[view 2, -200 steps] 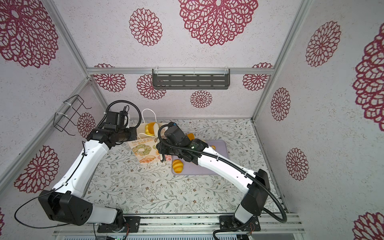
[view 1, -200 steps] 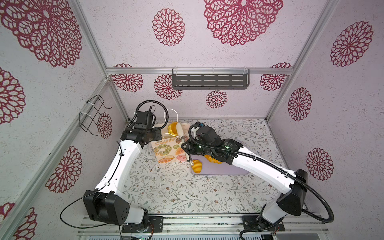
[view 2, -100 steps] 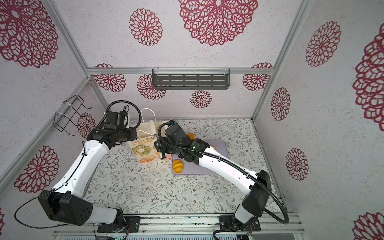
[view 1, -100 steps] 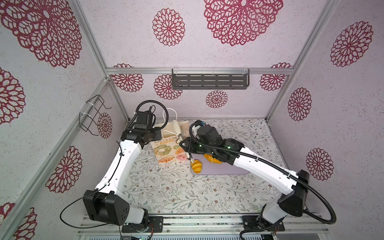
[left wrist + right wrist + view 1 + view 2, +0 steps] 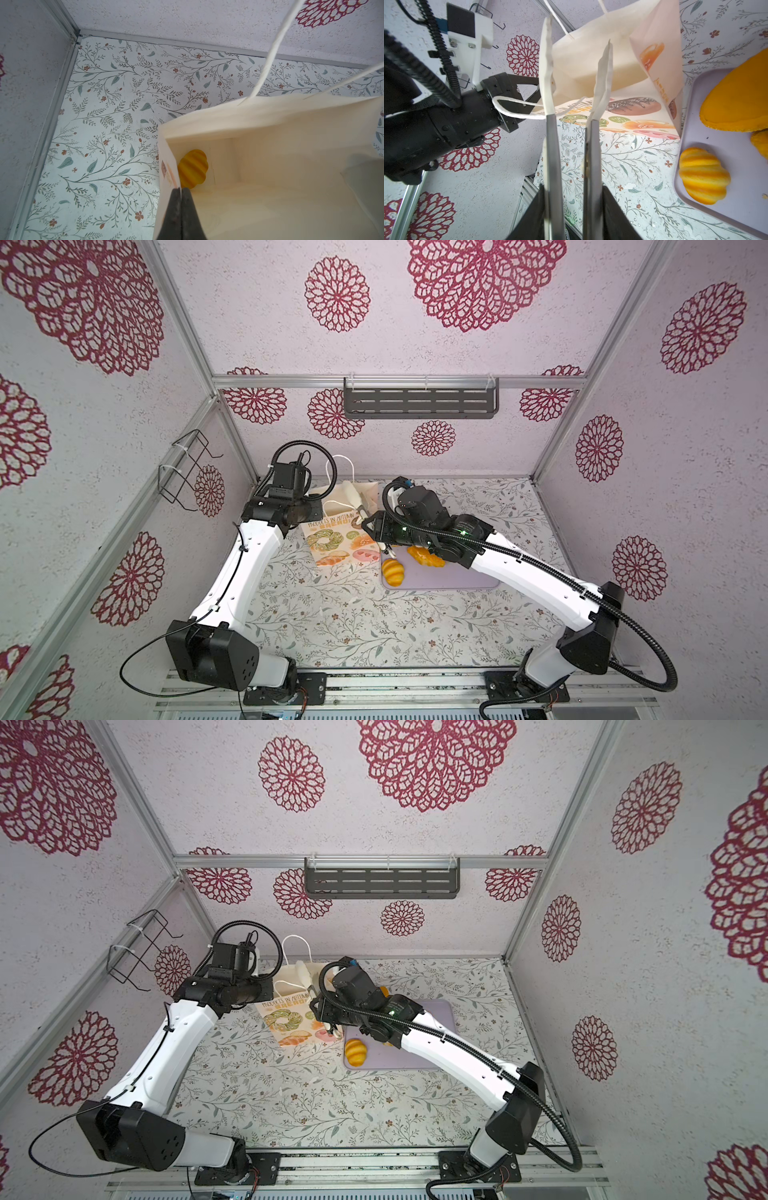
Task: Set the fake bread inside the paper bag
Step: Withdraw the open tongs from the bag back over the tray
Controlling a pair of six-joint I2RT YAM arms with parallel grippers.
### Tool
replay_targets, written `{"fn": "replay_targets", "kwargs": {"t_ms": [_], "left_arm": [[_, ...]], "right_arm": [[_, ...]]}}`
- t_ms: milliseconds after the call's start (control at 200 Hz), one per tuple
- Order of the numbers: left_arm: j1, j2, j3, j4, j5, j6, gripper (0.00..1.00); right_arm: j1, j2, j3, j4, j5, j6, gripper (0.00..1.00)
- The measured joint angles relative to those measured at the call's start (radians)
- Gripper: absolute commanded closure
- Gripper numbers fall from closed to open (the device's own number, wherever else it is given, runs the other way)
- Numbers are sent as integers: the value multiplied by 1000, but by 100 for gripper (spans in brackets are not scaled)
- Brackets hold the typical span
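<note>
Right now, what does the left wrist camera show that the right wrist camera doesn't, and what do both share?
Only the left wrist view shows a ridged yellow bun at the bottom of the paper bag. Only the right wrist view shows the lilac tray holding a ridged orange bun and a bigger loaf, and the open, empty right claw. Both show the bag, its white cord handles, the left claw at its rim and the floral tabletop.
</note>
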Motion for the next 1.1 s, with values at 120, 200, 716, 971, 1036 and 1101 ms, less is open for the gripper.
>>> {"fn": "replay_targets", "kwargs": {"t_ms": [120,200,716,971,1036,1101], "left_arm": [[0,0,0,0,-4,0,100],[0,0,0,0,-9,0,100],[0,0,0,-5,-30,-19,100],[0,-2,0,-3,-24,-27,100],[1,-2,0,-2,-19,-31,100],[1,-2,0,-1,-11,-35,100]], "right_arm": [[-13,-42,-17,-2,4,0,60],[-22,-80,-37,1,6,0,59],[-66,-305,-249,7,104,5,58],[-69,-417,-388,3,166,33,57],[-70,-439,-431,1,180,41,57],[-70,-453,-468,-3,189,53,56]]}}
